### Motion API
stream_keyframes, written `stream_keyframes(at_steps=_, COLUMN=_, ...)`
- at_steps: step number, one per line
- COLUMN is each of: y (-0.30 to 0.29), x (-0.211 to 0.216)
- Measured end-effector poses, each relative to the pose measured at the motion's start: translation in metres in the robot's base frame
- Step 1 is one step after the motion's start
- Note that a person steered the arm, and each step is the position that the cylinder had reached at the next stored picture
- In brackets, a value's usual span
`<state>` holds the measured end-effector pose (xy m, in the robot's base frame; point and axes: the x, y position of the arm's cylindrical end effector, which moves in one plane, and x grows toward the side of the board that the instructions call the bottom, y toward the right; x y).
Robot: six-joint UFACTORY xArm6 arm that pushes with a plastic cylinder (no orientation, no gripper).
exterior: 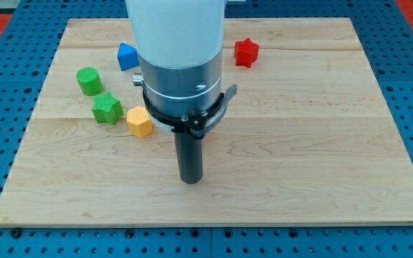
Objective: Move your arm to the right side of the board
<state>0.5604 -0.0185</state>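
My tip (190, 180) down on the board (314, 143), a little toward the view's left of the middle and nearer the bottom edge than the top. No jaws to tell of: only a plain dark rod, touching no block. Rod upright, long axis running straight up from the tip into a grey collar and a white arm housing (176, 29) that leaves the view at the top edge. Pointing down at the wood, no visible tilt.

Nearest block: yellow hexagonal block (140, 122), up and toward the view's left of the tip, apart from it. Just beside that, further left, green star-shaped block (107, 108). Above it, green cylinder (89, 81), near the left edge. Blue block (126, 56) toward the top-left corner, partly hidden by the arm housing, shape not clear. Red star-shaped block (247, 52) near the top edge, on the view's right of the housing, well apart from the tip.
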Motion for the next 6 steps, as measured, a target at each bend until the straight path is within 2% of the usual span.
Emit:
stream_keyframes(at_steps=1, y=0.102, x=0.021)
stream_keyframes(at_steps=2, y=0.221, x=0.014)
stream_keyframes(at_steps=3, y=0.304, x=-0.030)
stream_keyframes(at_steps=4, y=0.316, x=-0.071)
stream_keyframes(at_steps=6, y=0.320, x=-0.108)
